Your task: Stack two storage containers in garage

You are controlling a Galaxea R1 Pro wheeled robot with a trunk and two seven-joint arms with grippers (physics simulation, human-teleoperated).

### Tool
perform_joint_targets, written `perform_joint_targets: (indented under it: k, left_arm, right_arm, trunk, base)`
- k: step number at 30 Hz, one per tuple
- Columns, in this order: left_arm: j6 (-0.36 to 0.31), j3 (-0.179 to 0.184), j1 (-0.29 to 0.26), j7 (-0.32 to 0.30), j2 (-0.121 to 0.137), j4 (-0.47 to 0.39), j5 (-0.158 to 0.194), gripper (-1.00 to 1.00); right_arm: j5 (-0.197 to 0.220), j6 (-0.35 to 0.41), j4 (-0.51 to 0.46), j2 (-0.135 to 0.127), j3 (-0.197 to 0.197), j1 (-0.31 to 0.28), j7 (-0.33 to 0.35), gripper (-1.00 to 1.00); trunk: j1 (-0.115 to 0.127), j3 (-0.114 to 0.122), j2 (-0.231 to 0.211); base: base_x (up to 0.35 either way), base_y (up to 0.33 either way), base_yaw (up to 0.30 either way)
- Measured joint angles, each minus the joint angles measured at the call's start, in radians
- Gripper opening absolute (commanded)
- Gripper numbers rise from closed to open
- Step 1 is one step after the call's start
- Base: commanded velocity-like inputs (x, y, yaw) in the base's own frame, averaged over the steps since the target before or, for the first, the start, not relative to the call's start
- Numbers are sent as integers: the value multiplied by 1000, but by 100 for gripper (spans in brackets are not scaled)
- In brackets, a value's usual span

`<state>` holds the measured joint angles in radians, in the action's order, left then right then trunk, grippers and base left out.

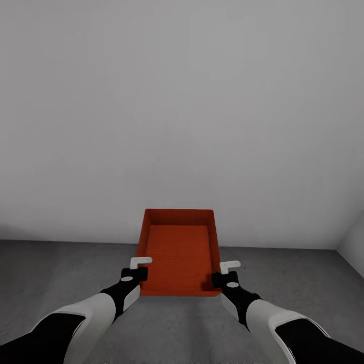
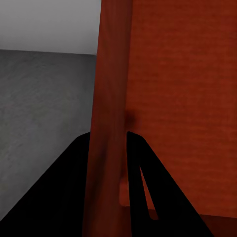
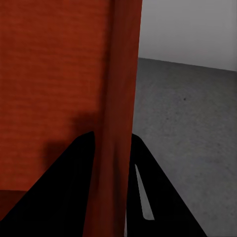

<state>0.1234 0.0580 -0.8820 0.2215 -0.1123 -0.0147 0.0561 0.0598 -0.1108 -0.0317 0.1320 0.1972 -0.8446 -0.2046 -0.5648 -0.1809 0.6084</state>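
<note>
Clearly the orange-red container (image 1: pixel 178 251) is carried between the two arms, with its open top up and its textured bottom visible from the head view. It is above the dark grey concrete floor (image 1: pixel 60 273), close to the plain light-grey wall (image 1: pixel 177 101) — I cannot tell if it already touches the ground or hangs a little over it. One container shows in these pictures.

The left gripper (image 1: pixel 135 274) holds the near corner on the left side. From the left wrist view, its two black fingers (image 2: pixel 69 187) stand one on each side of the thin wall (image 2: pixel 108 123), clamped on it. The right gripper (image 1: pixel 226 278) does the same at the near right corner; its fingers (image 3: pixel 74 177) are pressed on the wall (image 3: pixel 118 123) from inside and outside.

To my judgement the robot is in the garage, about to set this container down. What could go wrong: both grips are on the near end only, so the far end can sag or tilt, and the thin wall may slip out between the fingers. If one gripper lets go before the other, the container could twist and land crooked. It is also near the wall, so a push forward may knock it against the wall.
</note>
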Motion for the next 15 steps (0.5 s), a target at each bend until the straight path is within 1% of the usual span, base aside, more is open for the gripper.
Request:
perform_joint_targets:
  k: [15]
  left_arm:
    - [-1,0,0,-1,0,-1,0,-100]
  right_arm:
    - [0,0,0,0,-1,0,1,-100]
  trunk:
    - [0,-24,0]
  base:
    - [0,0,0]
